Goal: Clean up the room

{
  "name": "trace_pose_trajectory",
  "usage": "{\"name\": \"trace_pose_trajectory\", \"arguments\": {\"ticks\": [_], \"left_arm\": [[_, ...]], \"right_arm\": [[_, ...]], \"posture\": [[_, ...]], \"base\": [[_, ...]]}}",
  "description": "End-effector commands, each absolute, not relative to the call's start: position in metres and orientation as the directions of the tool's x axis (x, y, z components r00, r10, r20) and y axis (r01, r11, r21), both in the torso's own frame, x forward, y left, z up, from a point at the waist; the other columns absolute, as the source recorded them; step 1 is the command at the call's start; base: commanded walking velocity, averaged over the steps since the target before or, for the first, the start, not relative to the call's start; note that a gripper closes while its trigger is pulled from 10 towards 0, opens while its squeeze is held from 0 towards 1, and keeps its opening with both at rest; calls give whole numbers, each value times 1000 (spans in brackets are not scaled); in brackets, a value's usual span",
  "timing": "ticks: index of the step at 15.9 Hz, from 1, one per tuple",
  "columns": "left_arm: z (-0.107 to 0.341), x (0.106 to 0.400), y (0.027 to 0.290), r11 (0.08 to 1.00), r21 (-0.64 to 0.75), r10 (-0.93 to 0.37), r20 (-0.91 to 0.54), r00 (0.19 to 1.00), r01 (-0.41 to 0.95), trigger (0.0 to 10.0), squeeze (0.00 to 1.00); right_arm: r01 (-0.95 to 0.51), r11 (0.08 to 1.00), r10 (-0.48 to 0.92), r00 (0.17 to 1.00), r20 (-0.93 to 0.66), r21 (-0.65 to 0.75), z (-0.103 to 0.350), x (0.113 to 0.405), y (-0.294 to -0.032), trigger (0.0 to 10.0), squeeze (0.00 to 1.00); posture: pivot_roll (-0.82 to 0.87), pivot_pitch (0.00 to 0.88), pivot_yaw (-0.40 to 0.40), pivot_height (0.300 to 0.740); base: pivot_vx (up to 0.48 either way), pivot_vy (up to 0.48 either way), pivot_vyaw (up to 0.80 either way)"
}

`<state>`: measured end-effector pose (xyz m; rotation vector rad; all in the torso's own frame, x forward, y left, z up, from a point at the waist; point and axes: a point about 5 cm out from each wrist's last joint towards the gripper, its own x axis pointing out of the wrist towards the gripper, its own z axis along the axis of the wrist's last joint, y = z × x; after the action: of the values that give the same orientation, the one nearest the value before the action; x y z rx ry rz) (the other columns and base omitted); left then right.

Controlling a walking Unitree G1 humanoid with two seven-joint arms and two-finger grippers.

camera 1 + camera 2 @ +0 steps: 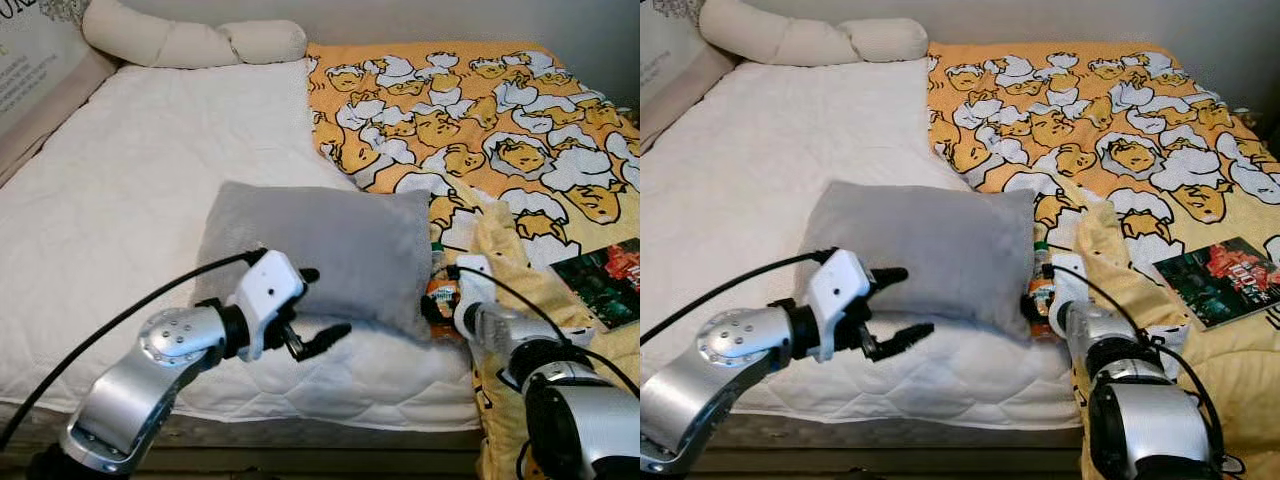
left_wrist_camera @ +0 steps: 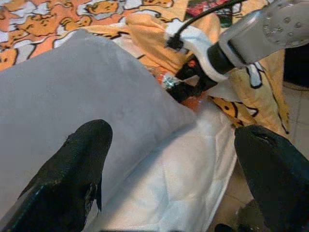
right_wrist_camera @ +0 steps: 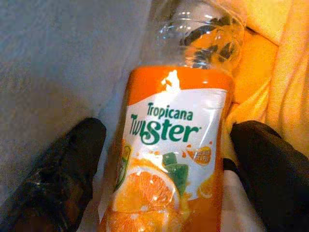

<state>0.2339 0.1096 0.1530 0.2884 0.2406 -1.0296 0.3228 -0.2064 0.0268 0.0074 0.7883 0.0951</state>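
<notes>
Bottle (image 3: 169, 159): an empty clear plastic juice bottle with an orange "Tropicana Twister" label. It lies on the white mattress (image 1: 130, 190), wedged in the gap between the right edge of the grey pillow (image 1: 320, 250) and the bunched yellow fold of the patterned blanket (image 1: 480, 130). Judged from the task, the bottle is litter that does not belong on the bed, which explains why the right arm reaches into this gap.

Right gripper (image 3: 166, 159): the two black fingers (image 3: 63, 169) straddle the bottle body at label height, one on the pillow side and one on the blanket side. The jaws stand wide, with visible space between each pad and the label. No contact with the bottle is evident; the grasp appears lined up but not yet closed. The label surface is glossy and the body is thin plastic, so a firm closure is likely to dent it.

Left gripper (image 1: 315, 310): it hovers above the front edge of the mattress, just before the near lower corner of the pillow. Its fingers are spread wide and hold nothing. It appears to be on standby, possibly placed to steady or move the pillow.

A magazine (image 1: 1215, 280) lies on the blanket to the right, apart from both grippers. A cream bolster (image 1: 190, 40) rests at the head of the bed.
</notes>
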Motion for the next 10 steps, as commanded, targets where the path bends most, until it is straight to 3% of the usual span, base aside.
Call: {"name": "trace_pose_trajectory", "arguments": {"ticks": [1, 10], "left_arm": [[154, 236, 111, 477, 139, -798, -345, 494, 868, 10000, 0], [154, 239, 113, 489, 143, -786, -356, 506, 860, 10000, 0]], "right_arm": [[-57, 997, 74, 674, -735, 47, 19, 317, -204, 0, 0], [77, 990, 34, 678, -734, 117, 11, 312, -199, 0, 0]], "posture": [[18, 1, 50, 740], [41, 22, 48, 740]], "base": [[0, 0, 0], [0, 0, 0]]}}
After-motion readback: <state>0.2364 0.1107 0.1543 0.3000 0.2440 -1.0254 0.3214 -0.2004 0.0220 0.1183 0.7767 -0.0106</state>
